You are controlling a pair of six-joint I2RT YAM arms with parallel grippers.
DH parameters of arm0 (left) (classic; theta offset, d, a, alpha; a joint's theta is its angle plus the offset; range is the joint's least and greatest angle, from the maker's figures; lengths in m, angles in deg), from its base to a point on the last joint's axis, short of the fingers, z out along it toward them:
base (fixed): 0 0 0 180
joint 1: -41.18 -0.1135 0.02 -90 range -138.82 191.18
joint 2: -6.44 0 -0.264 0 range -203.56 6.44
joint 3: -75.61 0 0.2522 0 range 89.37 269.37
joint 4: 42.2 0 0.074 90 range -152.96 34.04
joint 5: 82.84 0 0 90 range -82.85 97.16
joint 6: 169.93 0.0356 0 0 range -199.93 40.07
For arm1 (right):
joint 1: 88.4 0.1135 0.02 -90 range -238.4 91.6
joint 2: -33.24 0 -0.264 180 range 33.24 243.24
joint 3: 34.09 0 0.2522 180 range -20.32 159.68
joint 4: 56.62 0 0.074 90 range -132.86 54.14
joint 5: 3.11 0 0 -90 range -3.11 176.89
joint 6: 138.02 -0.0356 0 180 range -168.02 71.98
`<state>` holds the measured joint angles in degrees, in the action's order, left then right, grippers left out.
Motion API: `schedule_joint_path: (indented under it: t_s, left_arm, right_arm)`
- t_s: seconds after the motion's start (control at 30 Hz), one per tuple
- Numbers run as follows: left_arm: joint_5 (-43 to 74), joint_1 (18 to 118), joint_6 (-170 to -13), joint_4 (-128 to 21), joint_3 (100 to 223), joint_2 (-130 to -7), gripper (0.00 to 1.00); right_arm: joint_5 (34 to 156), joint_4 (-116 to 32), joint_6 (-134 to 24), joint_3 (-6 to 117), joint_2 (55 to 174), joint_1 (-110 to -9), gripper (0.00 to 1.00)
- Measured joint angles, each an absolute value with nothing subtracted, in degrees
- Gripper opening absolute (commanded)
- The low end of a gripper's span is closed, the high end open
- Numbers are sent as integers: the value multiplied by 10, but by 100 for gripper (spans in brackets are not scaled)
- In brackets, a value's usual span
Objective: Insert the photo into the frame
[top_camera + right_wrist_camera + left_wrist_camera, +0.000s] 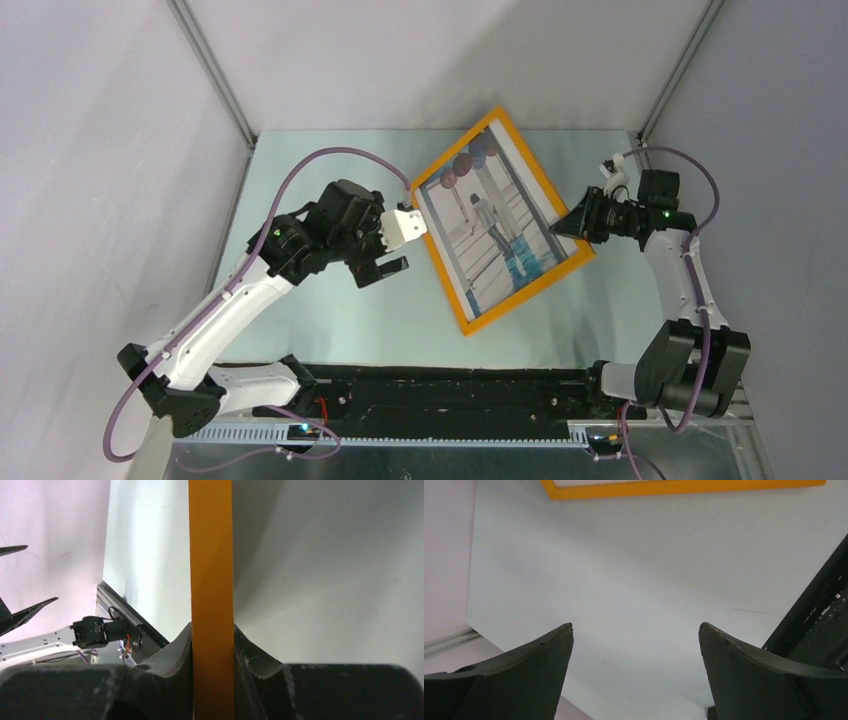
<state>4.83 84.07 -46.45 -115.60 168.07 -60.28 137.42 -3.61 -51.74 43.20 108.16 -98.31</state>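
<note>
The frame point(545, 283), with the photo point(495, 225) showing within it, stands tilted with its long axis running far-to-near, its right rail pinched by the right gripper point(572, 228), while the left gripper point(398, 247) (jaws spread, empty) hangs just beside its left rail.

Top camera looks down from behind left gripper point(398, 247) and right gripper point(568, 232), frame point(530, 290) between. Wrist cameras share it — left's well ahead, right's close up between the jaws.
</note>
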Motion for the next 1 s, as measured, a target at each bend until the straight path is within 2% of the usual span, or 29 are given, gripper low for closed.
schedule_joint_path:
  t_s: [0.43,0.77,1.0]
  left_arm:
    - [70,785,-515,-1093,1616,-611,100]
    - [87,753,-530,-1060,1594,-634,100]
    - [89,752,-531,-1054,1594,-637,100]
  right_arm:
    - [1382,-299,-675,190,1027,-1028,2]
    - [1348,-437,-750,71,995,-1029,27]
    - [1311,-505,-754,61,1070,-1029,47]
